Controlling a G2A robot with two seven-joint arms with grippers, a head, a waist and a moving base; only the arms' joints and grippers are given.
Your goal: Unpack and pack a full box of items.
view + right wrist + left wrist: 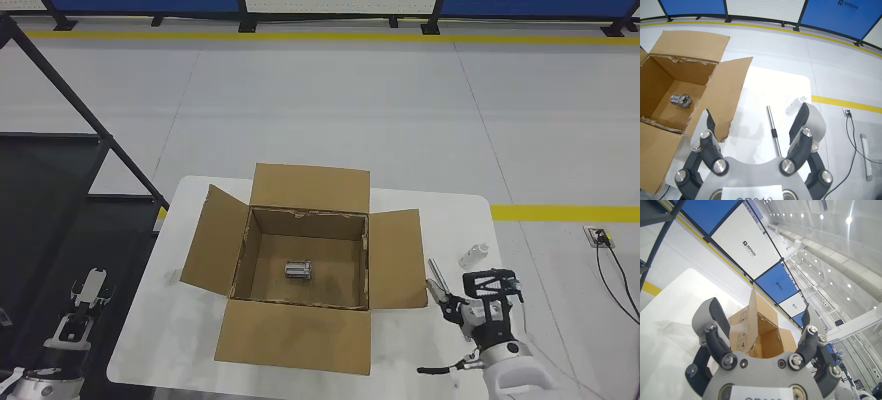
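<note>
The white desk (445, 215) carries an open cardboard box (305, 222) at its middle, all four flaps splayed out. It is stiff but light, I'd say, and its torn edges look weak. The left pincer (761, 306) hangs off the desk's left side, jaws apart and empty. The right pincer (755, 111) sits over the right near corner, also spread wide and holding nothing. Just under it lies a thin metal rod (773, 129), likely slick and ready to roll, so the dark collar at mid-length looks the best hold. Beside it a small clear bottle (794, 106) lies on its side, probably light and squashy. On the box floor rests a stubby metal part (680, 101). It looks dense and hard, so I'd come straight down and pinch across its wider body.
</note>
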